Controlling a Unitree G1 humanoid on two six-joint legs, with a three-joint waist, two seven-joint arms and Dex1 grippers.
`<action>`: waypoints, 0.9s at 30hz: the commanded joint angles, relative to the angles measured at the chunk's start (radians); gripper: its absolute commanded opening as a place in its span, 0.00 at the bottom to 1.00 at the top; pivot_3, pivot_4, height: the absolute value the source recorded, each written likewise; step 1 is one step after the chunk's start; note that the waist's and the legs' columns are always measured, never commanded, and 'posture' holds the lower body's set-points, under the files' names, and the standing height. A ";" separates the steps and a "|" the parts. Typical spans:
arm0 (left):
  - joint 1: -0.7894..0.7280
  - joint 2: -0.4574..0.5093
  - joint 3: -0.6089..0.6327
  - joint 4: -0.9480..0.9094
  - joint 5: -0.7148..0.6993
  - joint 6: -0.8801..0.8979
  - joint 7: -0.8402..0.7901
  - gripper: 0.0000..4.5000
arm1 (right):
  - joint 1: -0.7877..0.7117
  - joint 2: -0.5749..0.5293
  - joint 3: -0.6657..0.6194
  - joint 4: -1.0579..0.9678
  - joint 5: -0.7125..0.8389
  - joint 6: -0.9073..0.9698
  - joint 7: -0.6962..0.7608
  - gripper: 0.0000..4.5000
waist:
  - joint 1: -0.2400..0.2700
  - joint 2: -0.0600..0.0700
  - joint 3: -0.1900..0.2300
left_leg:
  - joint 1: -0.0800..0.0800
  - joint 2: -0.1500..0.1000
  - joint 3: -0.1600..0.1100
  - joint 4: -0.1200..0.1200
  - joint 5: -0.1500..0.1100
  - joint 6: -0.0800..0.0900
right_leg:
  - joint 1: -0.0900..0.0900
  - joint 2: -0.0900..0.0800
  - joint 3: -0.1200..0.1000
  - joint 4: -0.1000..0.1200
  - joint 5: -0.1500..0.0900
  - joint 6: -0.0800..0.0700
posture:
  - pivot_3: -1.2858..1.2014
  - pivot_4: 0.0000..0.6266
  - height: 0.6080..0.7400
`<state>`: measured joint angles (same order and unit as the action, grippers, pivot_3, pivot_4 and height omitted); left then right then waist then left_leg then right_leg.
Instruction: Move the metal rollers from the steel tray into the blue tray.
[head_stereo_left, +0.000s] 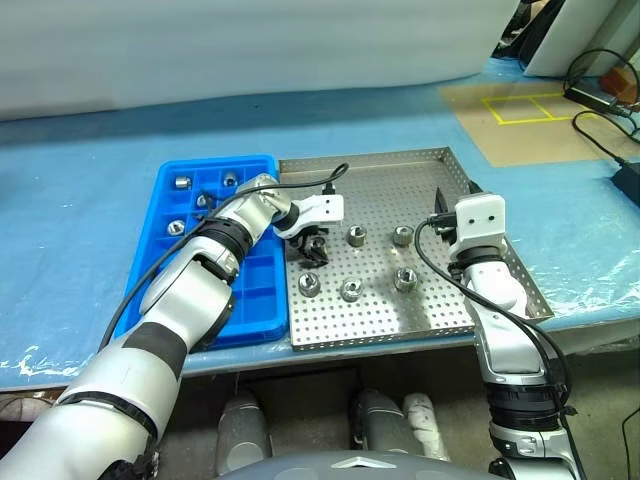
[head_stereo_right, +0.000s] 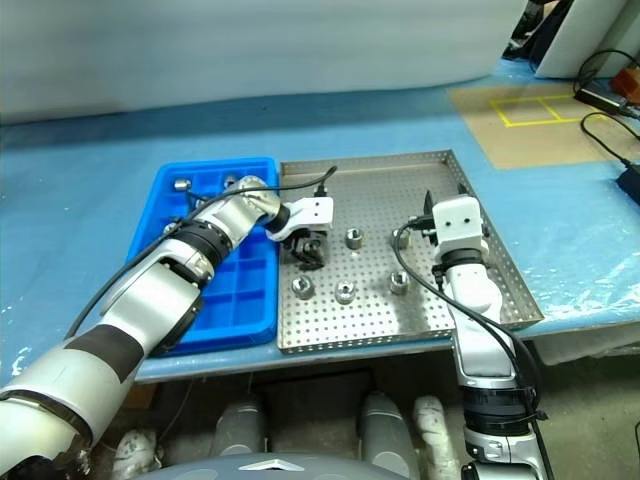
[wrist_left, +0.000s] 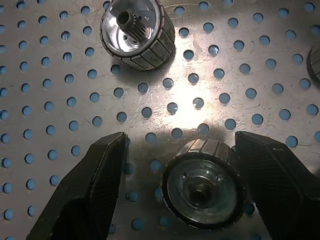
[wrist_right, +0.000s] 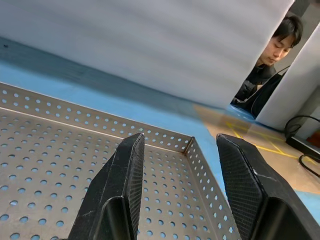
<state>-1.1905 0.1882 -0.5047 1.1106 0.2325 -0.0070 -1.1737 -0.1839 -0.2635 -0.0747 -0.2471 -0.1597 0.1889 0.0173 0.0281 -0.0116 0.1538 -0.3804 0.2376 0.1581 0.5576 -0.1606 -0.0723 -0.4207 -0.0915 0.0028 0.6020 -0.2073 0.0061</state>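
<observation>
My left tool (wrist_left: 180, 190) hangs low over the steel tray (head_stereo_left: 380, 170), fingers spread wide with 1 metal roller (wrist_left: 202, 187) standing between them on the perforated sheet. That roller sits closer to one finger (wrist_left: 277, 185) than to the other (wrist_left: 92, 187), and I cannot tell whether either finger touches it. A second roller (wrist_left: 137, 32) stands nearby on the same sheet, apart from my fingers.

From the head view, my left tool is at the left part of the steel tray, just past the edge it shares with the blue tray (head_stereo_left: 260, 300). 5 more rollers stand loose on the steel tray: 1 (head_stereo_left: 355, 237) just right of the tool, 1 (head_stereo_left: 402, 236) further right, and a front row of 3 (head_stereo_left: 310, 284) (head_stereo_left: 351, 290) (head_stereo_left: 405, 279). The blue tray lies against the steel tray's left side on the blue-covered counter (head_stereo_left: 80, 220), and a few rollers (head_stereo_left: 182, 183) (head_stereo_left: 229, 180) (head_stereo_left: 177, 227) sit in its far compartments.

My right tool (wrist_right: 177, 165) hovers above the right side of the steel tray, fingers parted with nothing between them, pointing toward the tray's far rim. A person (wrist_right: 272, 50) sits beyond the counter.
</observation>
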 joint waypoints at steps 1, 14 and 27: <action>-0.028 -0.004 0.006 0.023 0.032 -0.016 -0.003 0.83 | 0.003 0.004 -0.005 -0.047 -0.014 0.002 -0.009 0.53 | 0.000 0.000 0.000 | 0.001 0.000 0.000 0.000 0.000 0.000 | 0.000 0.000 0.000 0.000 0.000 0.000 | 0.39 0.24 1.00; 0.003 0.027 0.001 0.025 0.082 -0.048 -0.032 0.58 | 0.003 0.014 0.002 -0.026 -0.020 0.001 -0.009 0.53 | -0.011 0.000 0.000 | 0.002 0.000 0.000 0.000 0.000 0.000 | 0.002 0.000 0.000 -0.001 0.000 -0.001 | 0.40 0.24 1.00; 0.029 0.070 0.110 -0.108 -0.017 -0.123 -0.093 0.44 | -0.019 0.020 0.018 -0.004 -0.019 -0.008 -0.004 0.53 | -0.012 0.000 0.000 | 0.001 0.000 0.001 -0.004 0.000 0.000 | 0.001 0.000 0.000 -0.005 0.000 -0.001 | 0.41 0.24 1.00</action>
<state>-1.1469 0.2423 -0.4316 1.0599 0.2427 -0.1027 -1.2679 -0.1853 -0.2433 -0.0559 -0.2315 -0.1707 0.2009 0.0163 0.0162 -0.0115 0.1542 -0.3792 0.2379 0.1594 0.5522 -0.1607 -0.0721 -0.4195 -0.0912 0.0026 0.5963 -0.2075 0.0052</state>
